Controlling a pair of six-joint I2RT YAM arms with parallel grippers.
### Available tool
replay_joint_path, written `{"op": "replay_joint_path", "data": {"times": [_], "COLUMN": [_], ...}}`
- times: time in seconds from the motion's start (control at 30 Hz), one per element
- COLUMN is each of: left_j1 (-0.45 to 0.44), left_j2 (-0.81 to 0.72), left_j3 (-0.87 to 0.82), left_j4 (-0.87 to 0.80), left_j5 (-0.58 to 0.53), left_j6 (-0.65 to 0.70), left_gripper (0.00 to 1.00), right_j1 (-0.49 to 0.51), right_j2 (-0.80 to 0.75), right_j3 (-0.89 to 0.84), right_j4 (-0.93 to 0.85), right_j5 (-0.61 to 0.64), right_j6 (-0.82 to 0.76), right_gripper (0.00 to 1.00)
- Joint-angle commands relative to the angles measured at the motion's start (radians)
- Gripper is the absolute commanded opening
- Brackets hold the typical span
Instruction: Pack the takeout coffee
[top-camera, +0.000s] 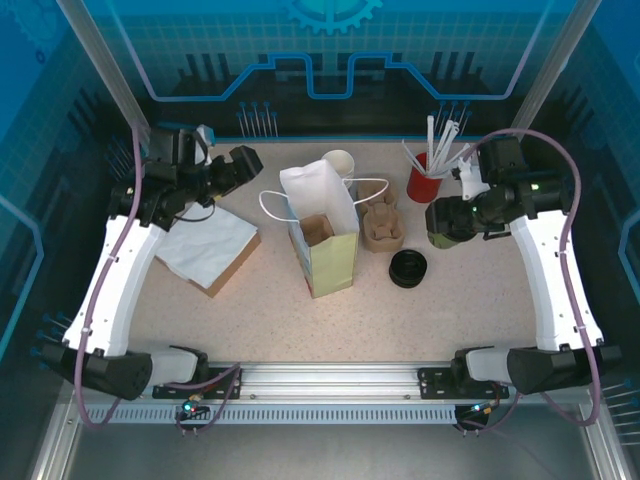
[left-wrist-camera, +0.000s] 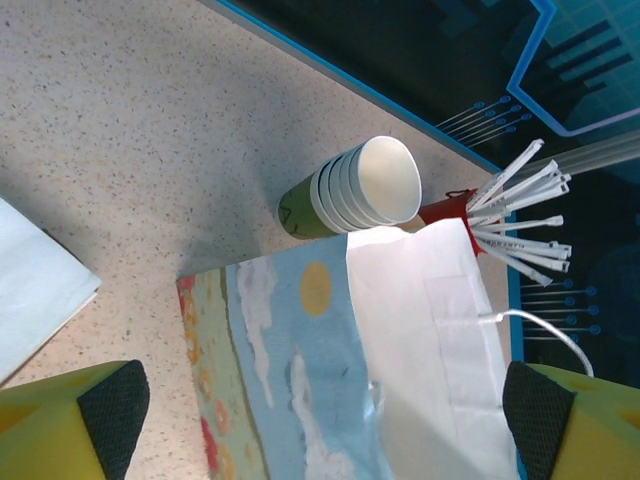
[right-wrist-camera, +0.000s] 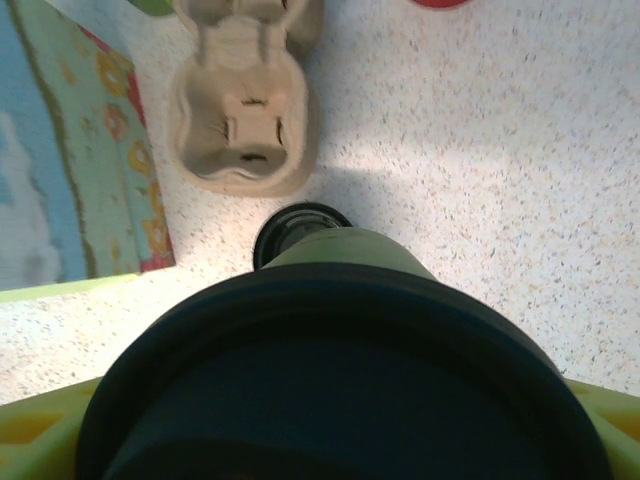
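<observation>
The takeout coffee (top-camera: 445, 228), a green cup under a black lid (right-wrist-camera: 345, 400), hangs above the table at the right, and my right gripper (top-camera: 452, 218) is shut on it. In the right wrist view the lid fills the lower half between the yellow fingers (right-wrist-camera: 40, 435). The paper bag (top-camera: 322, 232) stands open at the table's middle, with a brown insert inside. My left gripper (top-camera: 240, 165) is open near the bag's left rear. In the left wrist view its pads (left-wrist-camera: 113, 405) stand wide apart over the bag (left-wrist-camera: 300, 380), holding nothing.
A cardboard cup carrier (top-camera: 381, 225) and a stack of black lids (top-camera: 408, 268) lie right of the bag. A stack of lidless cups (top-camera: 339, 162) stands behind it, with a red holder of straws (top-camera: 424, 180) at the back right. White napkins on cardboard (top-camera: 210, 248) lie at the left.
</observation>
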Motion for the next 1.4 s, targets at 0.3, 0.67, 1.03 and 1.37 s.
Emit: {"op": "replay_joint_path", "data": {"times": [0.3, 0.67, 1.03, 1.37], "left_j1": [0.013, 0.021, 0.014, -0.089], "left_j2": [-0.141, -0.074, 0.233, 0.575], "left_j3": [-0.147, -0.041, 0.337, 0.696], "left_j4": [0.009, -0.051, -0.179, -0.368], "left_j5": [0.021, 0.038, 0.194, 0.185], "left_j6": [0.144, 0.222, 0.487, 0.724], "left_gripper": [0.99, 0.99, 0.88, 0.86], "right_j1": [0.235, 0.485, 0.627, 0.657], "right_j2": [0.176, 0.332, 0.463, 0.520], "right_j3": [0.505, 0.762, 0.845, 0.825], "right_j4": [-0.257, -0.188, -0.045, -0.041], "right_j5": [0.066, 0.079, 0.044, 0.037], "right_j6": [0.196, 0.296, 0.317, 0.320], "right_gripper": [0.85, 0.83, 0.81, 0.81]}}
